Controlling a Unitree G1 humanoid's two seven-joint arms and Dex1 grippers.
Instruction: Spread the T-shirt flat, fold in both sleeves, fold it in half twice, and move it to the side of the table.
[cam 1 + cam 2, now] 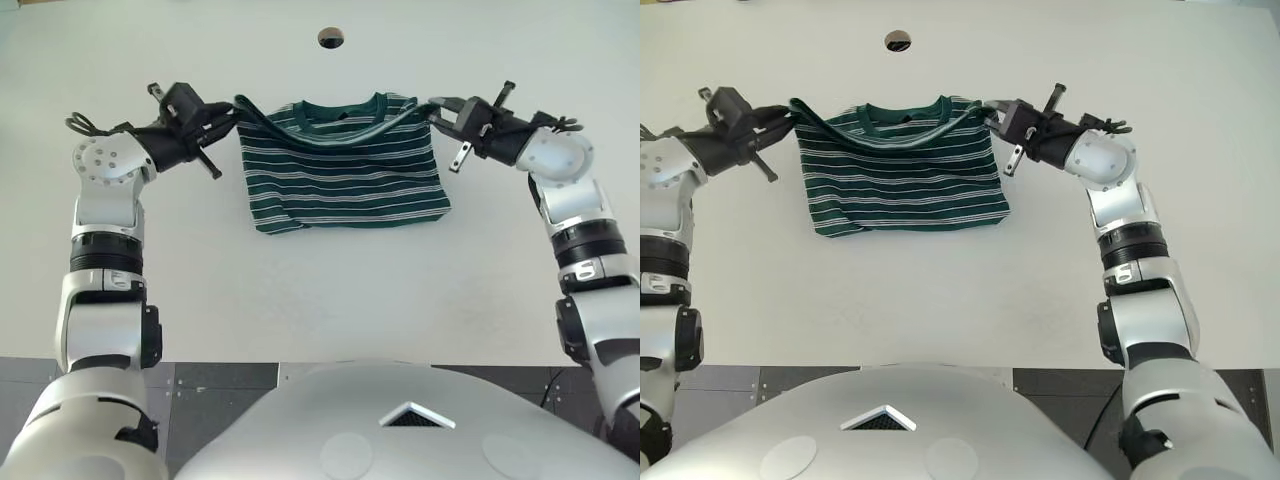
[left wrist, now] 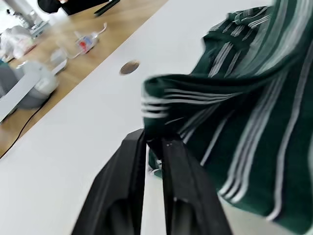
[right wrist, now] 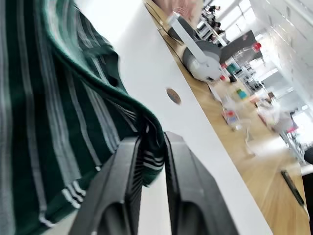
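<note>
The green striped T-shirt lies at the middle of the white table, toward its far side, with its collar pointing away from the robot. Its outline is a compact block with no sleeves sticking out, so the sleeve folds appear done.

The left gripper is at the shirt's far-left corner and the right gripper at the far-right corner, each coming in from its own side. Both are clamped on cloth. In the left wrist view the two black fingers are pressed together on a striped fold, and the right wrist view shows the same pinch by that arm's fingers.

Between them a lifted edge hangs just above the table and sags in a shallow arc across the collar. A grip on both ends keeps this edge stretched and roughly level, so the layer comes down square instead of bunching.

Judging by the short body, this is probably a half fold, with the held edge brought over to the collar line. The near-left corner of the shirt looks slightly rumpled.

A small round cable hole sits in the table beyond the collar, well apart from the cloth.
</note>
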